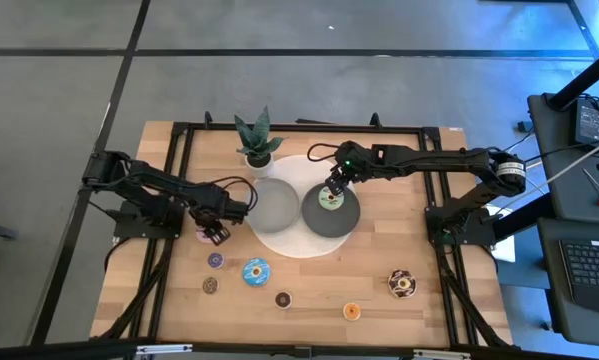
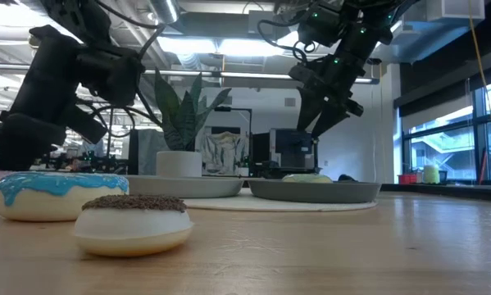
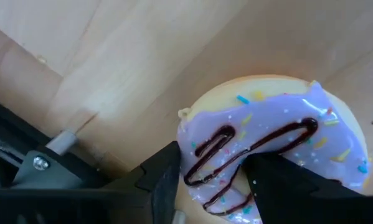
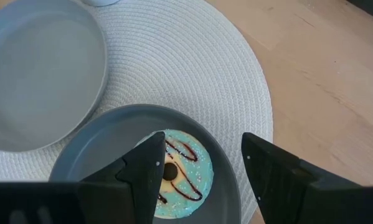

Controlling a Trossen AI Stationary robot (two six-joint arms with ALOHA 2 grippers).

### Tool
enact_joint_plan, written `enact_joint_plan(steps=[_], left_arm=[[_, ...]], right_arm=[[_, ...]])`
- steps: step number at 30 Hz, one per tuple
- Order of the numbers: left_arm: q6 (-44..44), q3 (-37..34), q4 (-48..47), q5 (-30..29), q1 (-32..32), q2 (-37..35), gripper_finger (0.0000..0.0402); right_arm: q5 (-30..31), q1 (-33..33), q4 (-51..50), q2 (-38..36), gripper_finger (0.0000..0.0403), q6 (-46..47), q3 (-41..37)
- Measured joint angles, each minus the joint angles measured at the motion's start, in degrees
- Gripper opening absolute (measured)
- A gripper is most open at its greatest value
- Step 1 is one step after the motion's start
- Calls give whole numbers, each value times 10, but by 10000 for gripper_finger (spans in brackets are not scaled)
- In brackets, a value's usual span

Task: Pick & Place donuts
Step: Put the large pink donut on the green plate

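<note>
A purple-iced donut [image 3: 279, 124] with a dark drizzle lies on the wood near the table's left side, and my left gripper [image 3: 212, 155] [image 1: 216, 232] is down at it, closing on its ring. A pale blue-green donut [image 4: 180, 174] [image 1: 329, 198] lies flat in the dark grey plate [image 4: 105, 143] [image 2: 315, 190]. My right gripper [image 4: 203, 140] [image 1: 331, 188] [image 2: 319, 123] hangs open above that donut and touches nothing. My left gripper has the purple donut's near ring section [image 3: 217, 171] between its two fingers. One finger [image 3: 167, 174] stands at the outer edge and the other [image 3: 279, 186] at the hole. The fingers slant down from above. The donut lies flat on the table.
Several more donuts lie along the near half of the table: small purple [image 1: 215, 260], blue [image 1: 256, 271] [image 2: 56, 192], small brown [image 1: 210, 285], [image 1: 283, 298], orange [image 1: 352, 311], large brown [image 1: 402, 284]. A pale grey plate [image 1: 274, 205] sits on the white round mat [image 1: 299, 243]; a potted plant [image 1: 259, 148] stands behind.
</note>
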Motion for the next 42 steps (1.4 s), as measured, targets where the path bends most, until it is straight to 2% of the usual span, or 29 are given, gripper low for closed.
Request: enact_joint_plan(steps=[13, 20, 23, 26, 31, 36, 42], left_arm=[[11, 0, 8, -5, 0, -13, 59], [11, 32, 28, -12, 0, -78, 40], [23, 52, 98, -50, 0, -103, 43], [45, 62, 221, -107, 0, -122, 49], [57, 63, 417, -255, 0, -134, 49], [87, 63, 576, -397, 0, -130, 42], [133, 62, 687, -445, 0, -129, 44]], right_arm=[[0, 0, 0, 0, 213, 0, 0], [-2, 4, 10, 0, 213, 2, 0], [-2, 13, 43, 0, 213, -14, 0], [-2, 32, 99, 0, 213, -48, 0], [12, 92, 195, -1, 214, -118, 0], [136, 173, 293, -2, 214, -219, 0], [244, 221, 382, -2, 214, -298, 0]])
